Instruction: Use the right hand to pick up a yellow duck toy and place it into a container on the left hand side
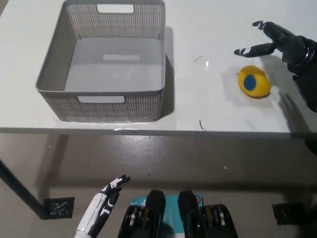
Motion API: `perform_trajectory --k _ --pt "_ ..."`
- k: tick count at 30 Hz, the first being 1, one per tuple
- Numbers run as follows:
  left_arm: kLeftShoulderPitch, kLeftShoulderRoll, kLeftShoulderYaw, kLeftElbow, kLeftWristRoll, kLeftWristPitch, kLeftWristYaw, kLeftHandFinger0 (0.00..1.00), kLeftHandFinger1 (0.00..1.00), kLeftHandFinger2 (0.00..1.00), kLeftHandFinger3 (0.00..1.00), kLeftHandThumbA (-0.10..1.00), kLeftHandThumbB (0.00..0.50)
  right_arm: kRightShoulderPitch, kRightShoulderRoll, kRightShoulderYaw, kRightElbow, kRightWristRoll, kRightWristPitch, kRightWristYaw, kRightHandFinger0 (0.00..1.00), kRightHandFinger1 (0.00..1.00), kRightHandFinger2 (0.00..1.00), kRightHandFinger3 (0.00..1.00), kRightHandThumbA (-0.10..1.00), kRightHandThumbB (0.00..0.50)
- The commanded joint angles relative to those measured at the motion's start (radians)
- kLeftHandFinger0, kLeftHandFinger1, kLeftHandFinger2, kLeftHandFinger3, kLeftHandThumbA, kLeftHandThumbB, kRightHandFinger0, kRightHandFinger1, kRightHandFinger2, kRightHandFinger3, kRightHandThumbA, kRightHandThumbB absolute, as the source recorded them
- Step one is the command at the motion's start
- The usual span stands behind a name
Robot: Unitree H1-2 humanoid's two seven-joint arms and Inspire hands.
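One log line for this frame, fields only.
right hand: open, above duck toy | basket: empty | left hand: resting low

A white table point(208, 99) fills the upper part of the view, its front edge running straight across. Below it lies a grey-brown floor point(163, 158) with a dark table leg point(20, 191) at lower left, on a patterned foot plate point(58, 208)
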Motion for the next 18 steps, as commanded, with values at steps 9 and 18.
perform_trajectory --k 9,18 --pt "0.018 0.025 -0.005 -0.048 0.026 -0.018 -0.007 1.0 1.0 1.0 1.0 1.0 0.278 -0.077 -0.006 0.041 0.075 -0.036 -0.025 0.098 1.0 1.0 1.0 1.0 0.89 0.5" --pt "0.009 0.032 -0.003 -0.046 0.024 -0.019 -0.013 1.0 1.0 1.0 1.0 1.0 0.292 -0.077 -0.014 0.052 0.107 -0.036 -0.034 0.162 1.0 1.0 1.0 1.0 0.88 0.5"
